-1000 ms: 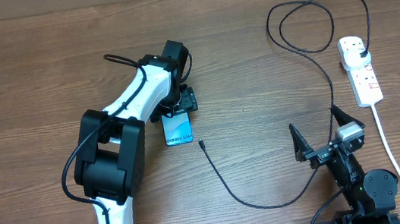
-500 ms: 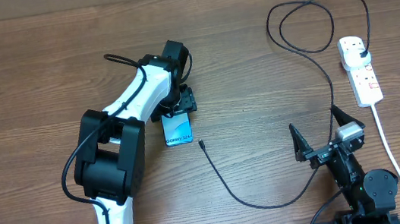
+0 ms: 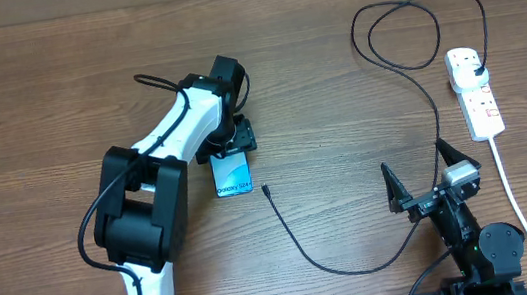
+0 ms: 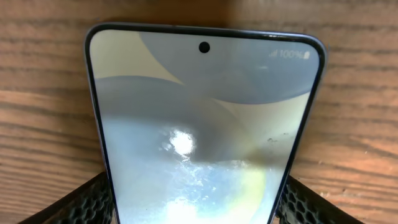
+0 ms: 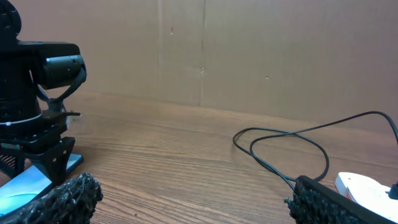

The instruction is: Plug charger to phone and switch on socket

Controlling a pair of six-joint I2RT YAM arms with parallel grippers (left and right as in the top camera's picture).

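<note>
Phone [image 3: 233, 175] lies face up, and our left gripper [image 3: 232, 153] sits over its top end. Our charger [image 3: 265, 190] tip lies near it, with its plug in the socket [image 3: 476, 93].

From the left wrist, 2 pads [image 4: 311, 205] squeeze the phone's sides, we think to keep it steady for plugging.

From the right wrist, our right gripper [image 5: 196, 199] is wide open and holds nothing.

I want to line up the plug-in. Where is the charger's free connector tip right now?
In the overhead view, the connector tip lies on the table left of centre, just to the lower right of the phone and not touching it.
</note>
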